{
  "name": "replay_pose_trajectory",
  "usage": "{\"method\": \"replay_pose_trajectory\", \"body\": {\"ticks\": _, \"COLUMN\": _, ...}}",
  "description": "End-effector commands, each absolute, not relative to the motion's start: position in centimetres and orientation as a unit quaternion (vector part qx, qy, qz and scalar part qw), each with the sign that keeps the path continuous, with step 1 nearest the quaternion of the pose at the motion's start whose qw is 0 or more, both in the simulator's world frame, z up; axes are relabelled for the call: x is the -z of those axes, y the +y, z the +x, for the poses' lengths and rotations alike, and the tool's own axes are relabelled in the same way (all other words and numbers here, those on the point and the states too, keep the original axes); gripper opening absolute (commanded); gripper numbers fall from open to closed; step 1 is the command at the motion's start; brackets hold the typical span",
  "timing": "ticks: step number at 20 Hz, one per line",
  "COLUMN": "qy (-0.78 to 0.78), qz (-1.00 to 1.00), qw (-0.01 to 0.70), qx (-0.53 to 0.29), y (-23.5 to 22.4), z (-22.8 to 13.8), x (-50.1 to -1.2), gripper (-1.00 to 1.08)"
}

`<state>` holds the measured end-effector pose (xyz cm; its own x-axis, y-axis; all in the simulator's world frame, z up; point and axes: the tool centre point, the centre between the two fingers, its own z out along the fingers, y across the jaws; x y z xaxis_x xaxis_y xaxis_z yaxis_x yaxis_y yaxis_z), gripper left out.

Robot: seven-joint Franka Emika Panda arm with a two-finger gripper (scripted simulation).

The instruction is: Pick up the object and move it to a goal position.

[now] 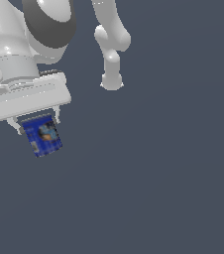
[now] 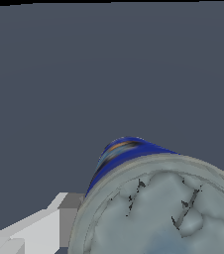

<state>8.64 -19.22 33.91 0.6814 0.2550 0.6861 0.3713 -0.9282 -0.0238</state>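
The object, a small dark blue can (image 1: pixel 42 135) with an orange-and-light-blue label picture, hangs tilted under the white gripper (image 1: pixel 37 120) at the exterior view's left. The gripper is shut on it: a short finger shows at each side of the can's upper part. In the wrist view the can (image 2: pixel 158 208) fills the near corner, its pale silvery top facing the camera and its blue side curving away. One finger (image 2: pixel 70 218) presses against its rim there; the other finger is out of frame.
A plain dark grey surface (image 1: pixel 158 173) spreads under the can in both views. The arm's white links and base post (image 1: pixel 112 74) rise behind, toward the exterior view's middle top.
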Motion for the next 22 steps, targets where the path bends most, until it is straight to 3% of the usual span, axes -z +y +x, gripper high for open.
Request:
{"method": "replay_pose_trajectory", "body": {"ticks": 1, "qy": -0.180, "qz": -0.904, "qw": 0.084, "qx": 0.379, "y": -20.4, "z": 8.9, "x": -35.5, "gripper": -1.00}}
{"method": "replay_pose_trajectory", "body": {"ticks": 12, "qy": -0.204, "qz": -0.875, "qw": 0.099, "qx": 0.427, "y": -24.2, "z": 9.5, "x": -39.7, "gripper": -1.00}}
{"method": "replay_pose_trajectory", "body": {"ticks": 22, "qy": -0.205, "qz": -0.873, "qw": 0.101, "qx": 0.430, "y": -24.5, "z": 9.6, "x": -40.0, "gripper": -1.00}}
